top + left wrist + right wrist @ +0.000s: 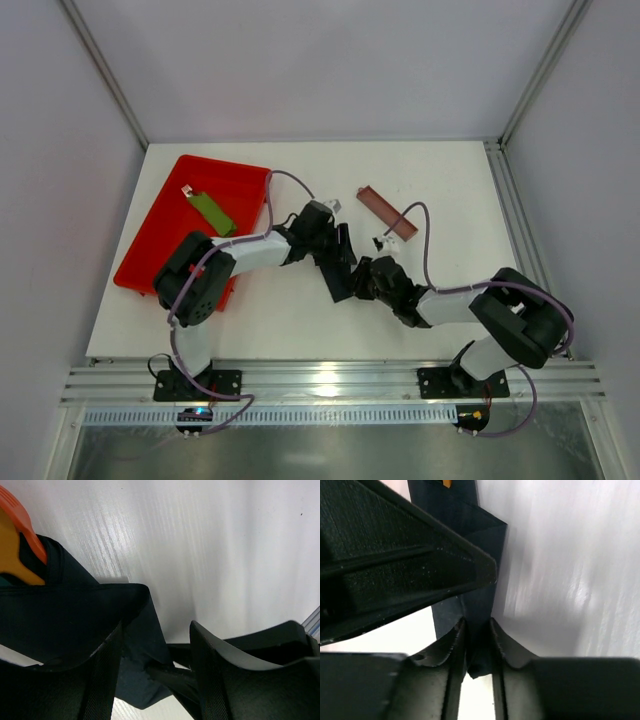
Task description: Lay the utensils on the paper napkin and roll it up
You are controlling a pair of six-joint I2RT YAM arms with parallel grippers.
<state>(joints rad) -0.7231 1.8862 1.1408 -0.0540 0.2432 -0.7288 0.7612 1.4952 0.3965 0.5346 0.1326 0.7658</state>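
**Top external view.**
- Table: white, holds all items.
- Red tray, upper left, with a flat green piece lying inside. Not in use.
- Brown tray, upper centre-right, lying apart from the work.
- Paper napkin: a narrow dark strip at frame centre, already folded or partly rolled.
- Left gripper sits at the strip's upper end and the right gripper at its right flank. Judged: one arm at each side, so the roll cannot spring open.

**Left wrist view.**
- Left gripper: fingers set wide apart at the lower edge, clamping nothing. The napkin's folded layer lies across the gap and under the left-hand finger.
- Paper napkin: fills the left half, its fold edge running down the centre.
- Utensils: orange-and-yellow ends protrude from the fold at upper left, so the pieces are tucked inside the paper. How many there are cannot be told.

**Right wrist view.**
- Right gripper: fingers drawn almost together at lower centre, with a napkin corner pinched between them. Judged: this anchors the free edge.
- Paper napkin: a dark band rising to the top centre, with a sliver of orange at its upper end.
- The large black wedge at upper left is one finger of the left gripper, close above the paper.

Judged stage: utensils placed, rolling under way.
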